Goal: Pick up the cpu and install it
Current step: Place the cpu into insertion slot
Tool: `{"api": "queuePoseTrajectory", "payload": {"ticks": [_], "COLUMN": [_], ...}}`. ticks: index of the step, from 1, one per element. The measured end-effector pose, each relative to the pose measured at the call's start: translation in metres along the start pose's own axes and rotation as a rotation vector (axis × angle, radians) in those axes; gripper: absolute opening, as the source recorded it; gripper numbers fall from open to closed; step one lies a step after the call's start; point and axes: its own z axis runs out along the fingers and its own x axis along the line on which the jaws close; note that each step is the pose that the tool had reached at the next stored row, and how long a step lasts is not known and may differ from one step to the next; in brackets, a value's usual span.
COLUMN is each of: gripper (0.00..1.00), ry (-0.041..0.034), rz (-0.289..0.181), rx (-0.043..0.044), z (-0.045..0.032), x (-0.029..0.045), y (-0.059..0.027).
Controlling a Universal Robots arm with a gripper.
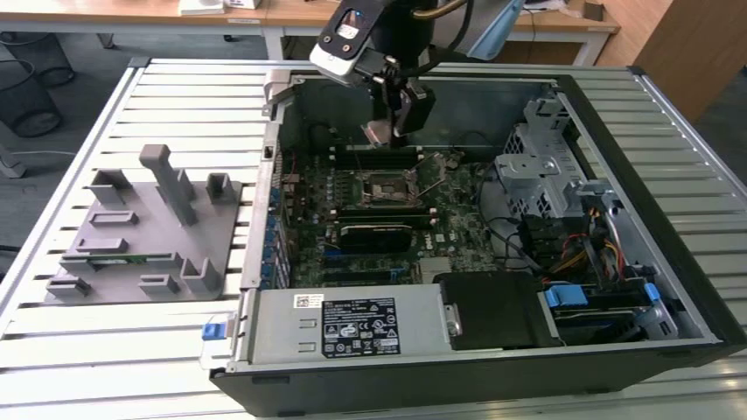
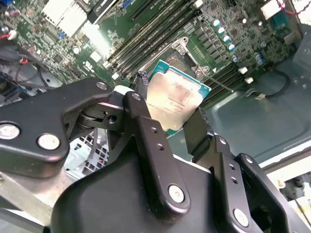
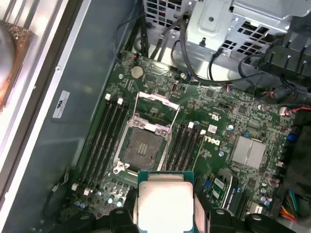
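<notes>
Hovering over the motherboard (image 3: pixel 218 111), the hand (image 1: pixel 389 129) clamps the cpu (image 3: pixel 164 206) by its edges near the open socket (image 3: pixel 143 148).

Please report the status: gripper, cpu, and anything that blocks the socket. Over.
Gripper shut on the cpu, held by two edges. It hangs above the motherboard, not yet in the socket. Socket frame raised, nothing lying on it.

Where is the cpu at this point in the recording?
The cpu is held in the gripper, in the air over the motherboard inside the open computer case, close to the empty socket and not seated in it.
</notes>
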Motion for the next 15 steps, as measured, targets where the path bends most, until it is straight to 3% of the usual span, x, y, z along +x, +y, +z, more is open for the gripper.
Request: {"api": "queuePoseTrajectory", "payload": {"ticks": [7, 15], "gripper": [0.54, 0.54], "ry": [-0.0035, -0.0044], "rz": [0.066, 0.086], "rx": [-0.0007, -0.0001], "z": [0.0025, 0.0166], "x": [0.0027, 0.0093], "y": [0.0008, 0.0027]}}
